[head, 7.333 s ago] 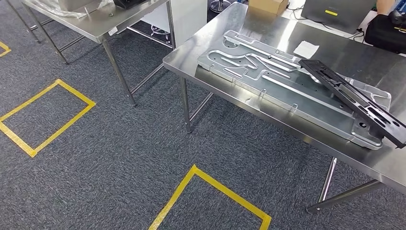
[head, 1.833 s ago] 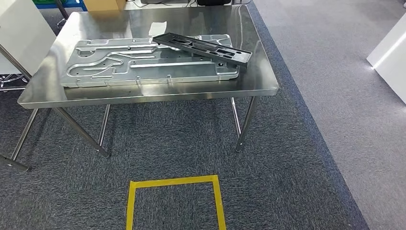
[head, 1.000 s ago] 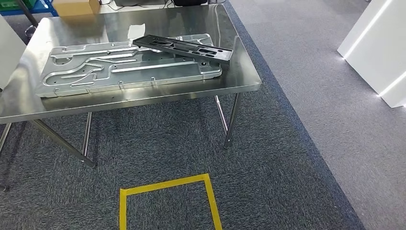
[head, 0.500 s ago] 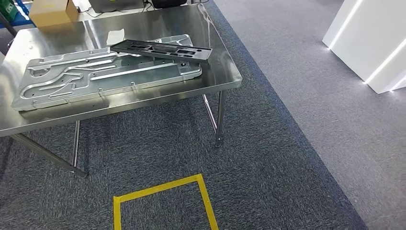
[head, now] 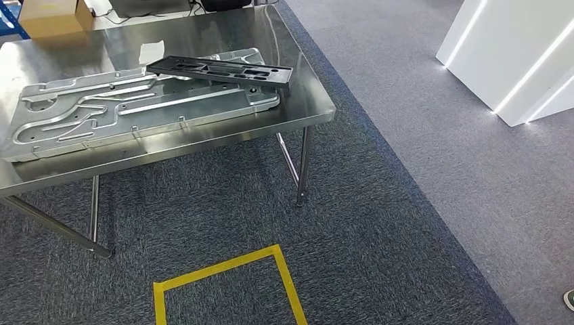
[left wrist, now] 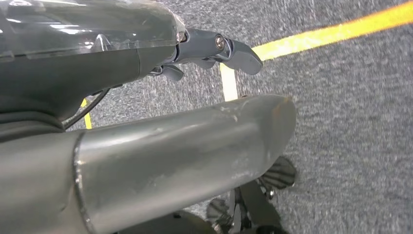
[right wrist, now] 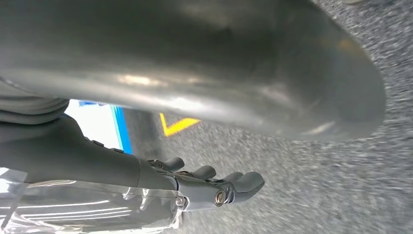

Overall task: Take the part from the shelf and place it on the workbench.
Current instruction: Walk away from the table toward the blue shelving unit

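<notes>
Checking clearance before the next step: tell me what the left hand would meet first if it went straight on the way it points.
Probably the grey carpet near the yellow tape line; depth is unclear.

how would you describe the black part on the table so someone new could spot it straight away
Find the steel workbench at the upper left of the head view, with a large stamped silver metal panel lying flat on it. The black part rests across the panel's far right end: a long, narrow, dark frame with cutouts, the only black piece on the shiny metal.
</notes>
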Motion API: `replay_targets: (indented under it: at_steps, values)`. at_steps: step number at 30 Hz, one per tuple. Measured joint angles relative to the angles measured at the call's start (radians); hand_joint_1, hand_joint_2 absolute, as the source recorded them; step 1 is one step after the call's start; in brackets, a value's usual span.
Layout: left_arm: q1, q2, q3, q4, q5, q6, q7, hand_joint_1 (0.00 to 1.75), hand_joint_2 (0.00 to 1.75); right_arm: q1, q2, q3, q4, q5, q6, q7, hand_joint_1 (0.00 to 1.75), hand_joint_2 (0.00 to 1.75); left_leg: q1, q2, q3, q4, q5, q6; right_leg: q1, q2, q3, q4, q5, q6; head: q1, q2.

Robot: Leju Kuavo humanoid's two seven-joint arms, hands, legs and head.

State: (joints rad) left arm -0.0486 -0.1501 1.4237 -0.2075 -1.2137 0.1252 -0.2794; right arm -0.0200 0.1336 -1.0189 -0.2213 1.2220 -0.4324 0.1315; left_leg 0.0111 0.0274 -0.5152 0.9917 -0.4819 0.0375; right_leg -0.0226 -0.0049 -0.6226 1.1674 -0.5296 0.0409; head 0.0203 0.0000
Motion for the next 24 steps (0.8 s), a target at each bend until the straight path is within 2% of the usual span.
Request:
replay_targets:
  at_steps: [2, 3, 6, 7, 9, 11, 12, 13, 14, 16, 18, 20, 22, 24]
  values:
    - [-0.001, -0.001, 0.0, 0.0, 0.0, -0.003, 0.004, 0.0, 0.0, -0.001, -0.003, 0.0, 0.0, 0.001, 0.004, 0.003, 0.0, 0.0, -0.004, 0.005, 0.002, 0.006, -0.007, -0.011, 0.003, -0.016, 0.061, -0.123, 0.045, -0.007, 0.0, 0.0]
    - [-0.002, -0.001, 0.0, 0.0, 0.0, -0.004, 0.005, 0.0, 0.0, -0.001, -0.003, 0.0, 0.0, 0.001, 0.006, 0.004, 0.0, 0.0, -0.006, 0.008, 0.002, 0.008, -0.009, -0.017, 0.006, -0.019, 0.073, -0.152, 0.051, -0.012, 0.0, 0.0]
    - [-0.006, -0.001, 0.0, 0.0, -0.001, -0.005, 0.006, 0.0, 0.0, 0.0, -0.003, 0.0, 0.0, 0.001, 0.009, 0.009, 0.0, 0.0, -0.005, 0.015, 0.005, 0.011, -0.015, -0.033, 0.008, -0.008, 0.072, -0.16, 0.052, -0.03, -0.002, 0.0]
    - [-0.006, -0.001, 0.0, 0.0, -0.002, -0.006, 0.004, 0.0, 0.0, 0.0, -0.004, 0.0, 0.0, 0.001, 0.01, 0.011, 0.0, 0.0, -0.002, 0.011, 0.001, 0.023, -0.026, -0.038, 0.007, -0.005, 0.072, -0.162, 0.055, -0.037, -0.003, 0.0]
    - [-0.007, -0.001, 0.0, 0.0, -0.002, -0.008, 0.002, 0.0, 0.0, -0.001, -0.005, -0.001, 0.0, 0.0, 0.011, 0.014, 0.0, 0.0, 0.001, -0.004, -0.034, 0.105, -0.081, -0.047, 0.004, -0.001, 0.071, -0.166, 0.059, -0.049, -0.008, 0.0]
    - [-0.006, -0.001, 0.0, 0.0, -0.002, -0.009, 0.001, 0.0, 0.0, -0.001, -0.005, -0.001, 0.0, 0.0, 0.011, 0.014, 0.0, 0.0, 0.002, -0.015, -0.099, 0.245, -0.148, -0.052, 0.006, 0.006, 0.067, -0.166, 0.061, -0.053, -0.012, 0.0]
    - [-0.005, -0.002, 0.0, 0.0, -0.002, -0.009, 0.001, 0.0, 0.0, -0.001, -0.005, -0.001, 0.0, 0.0, 0.011, 0.015, 0.0, 0.0, 0.002, -0.017, -0.123, 0.296, -0.163, -0.052, 0.008, 0.011, 0.066, -0.165, 0.061, -0.054, -0.012, 0.0]
    - [-0.004, -0.002, 0.0, 0.0, -0.002, -0.009, 0.001, 0.0, 0.0, 0.0, -0.005, -0.001, 0.0, 0.0, 0.012, 0.015, 0.0, 0.0, 0.002, -0.018, -0.131, 0.311, -0.157, -0.051, 0.01, 0.016, 0.066, -0.164, 0.061, -0.054, -0.012, 0.0]
    - [-0.003, -0.002, 0.0, 0.0, -0.003, -0.009, 0.0, 0.0, 0.0, 0.0, -0.005, -0.001, 0.0, -0.001, 0.012, 0.015, 0.0, 0.0, 0.002, -0.018, -0.119, 0.285, -0.131, -0.049, 0.011, 0.023, 0.066, -0.162, 0.061, -0.054, -0.012, 0.0]
    - [-0.003, -0.002, -0.002, 0.0, -0.007, -0.01, -0.007, 0.0, 0.0, -0.001, -0.005, -0.003, 0.0, -0.002, 0.015, 0.018, 0.0, 0.0, 0.001, -0.031, -0.056, 0.146, -0.056, -0.039, 0.012, 0.035, 0.067, -0.159, 0.06, -0.053, -0.013, 0.0]
    - [-0.005, -0.003, -0.006, 0.0, -0.012, -0.012, -0.015, 0.0, 0.0, -0.002, -0.005, -0.006, 0.0, -0.003, 0.02, 0.021, 0.0, 0.0, -0.001, -0.048, -0.011, 0.039, -0.018, -0.029, 0.014, 0.045, 0.064, -0.154, 0.06, -0.046, -0.013, 0.0]
    - [-0.008, -0.005, -0.01, 0.0, -0.013, -0.013, -0.019, 0.0, 0.0, -0.001, -0.005, -0.009, 0.0, -0.003, 0.024, 0.023, 0.0, 0.0, -0.006, -0.051, -0.006, 0.02, -0.017, -0.023, 0.014, 0.051, 0.061, -0.154, 0.062, -0.034, -0.013, 0.0]
    - [-0.01, -0.009, -0.014, 0.0, -0.014, -0.013, -0.02, 0.0, 0.0, 0.0, -0.007, -0.012, 0.0, -0.002, 0.026, 0.025, 0.0, 0.0, -0.002, -0.043, -0.003, 0.011, -0.009, -0.01, 0.012, 0.051, 0.058, -0.149, 0.058, -0.022, -0.013, 0.0]
    - [-0.011, -0.013, -0.017, 0.0, -0.013, -0.013, -0.019, 0.0, 0.0, 0.0, -0.01, -0.015, 0.0, -0.001, 0.027, 0.028, 0.0, 0.0, 0.003, -0.032, 0.0, 0.001, 0.001, 0.004, 0.012, 0.035, 0.032, -0.092, 0.018, -0.014, -0.007, 0.0]
